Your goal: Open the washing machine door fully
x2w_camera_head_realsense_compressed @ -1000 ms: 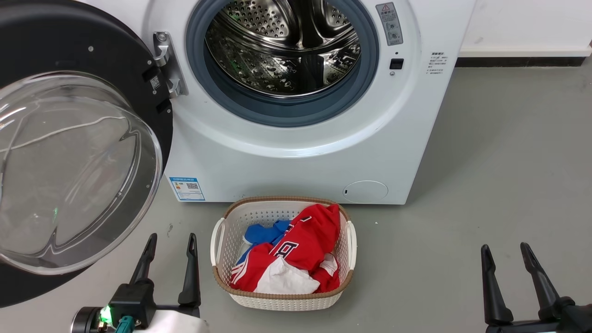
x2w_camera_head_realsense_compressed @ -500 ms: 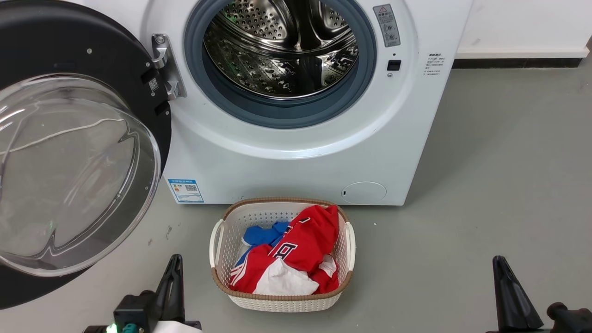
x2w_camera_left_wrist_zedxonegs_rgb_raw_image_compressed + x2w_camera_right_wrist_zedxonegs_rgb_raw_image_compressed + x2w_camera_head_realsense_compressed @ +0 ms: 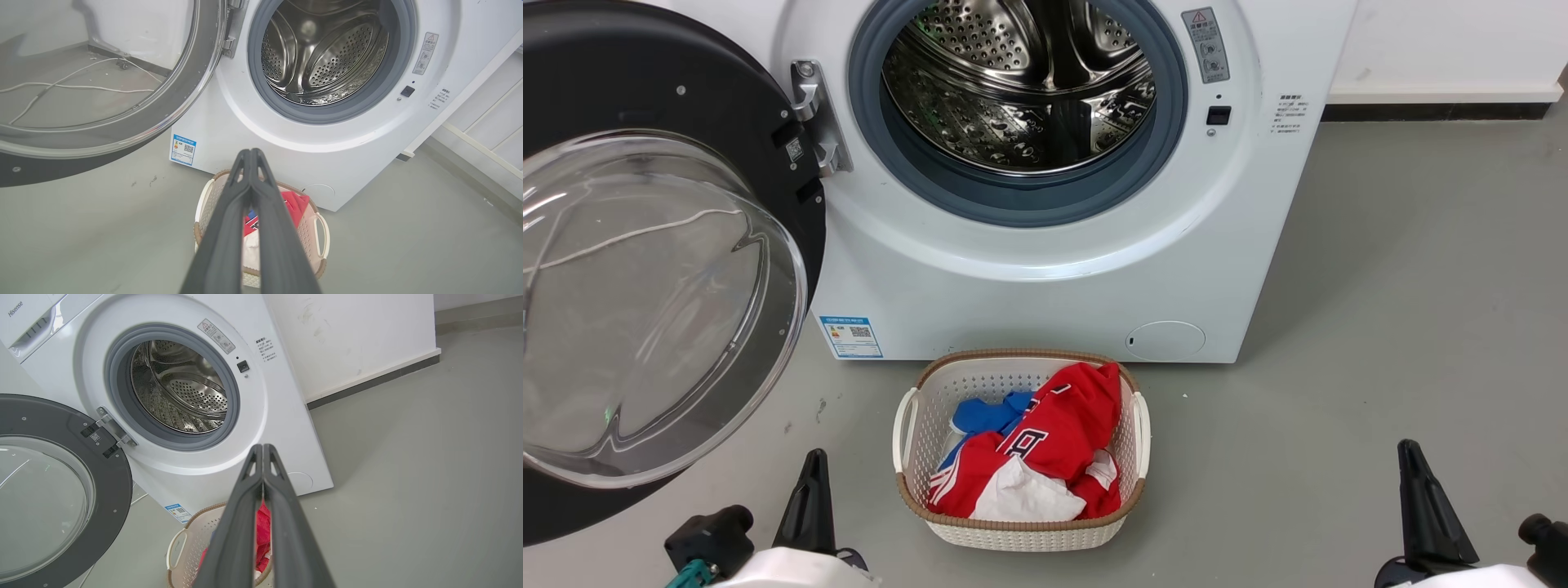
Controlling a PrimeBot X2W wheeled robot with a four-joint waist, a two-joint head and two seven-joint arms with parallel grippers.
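Washing machine door (image 3: 662, 269): swung out to the left of the washing machine (image 3: 1029, 278), hinged at the left of its drum opening, glass bowl facing the robot; judged near full swing. Left gripper (image 3: 812, 469): fingers pressed together, empty, low before the machine's left corner, near the door's lower rim but apart from it; the nearer arm. Right gripper (image 3: 1409, 461): fingers together, empty, past the machine's right corner, well apart from the door.

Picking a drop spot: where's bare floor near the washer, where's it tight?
Widest: grey floor right of the laundry basket, bordered by the washing machine and baseboard. Narrow strip between basket and washing machine door. Crowded: under the door.
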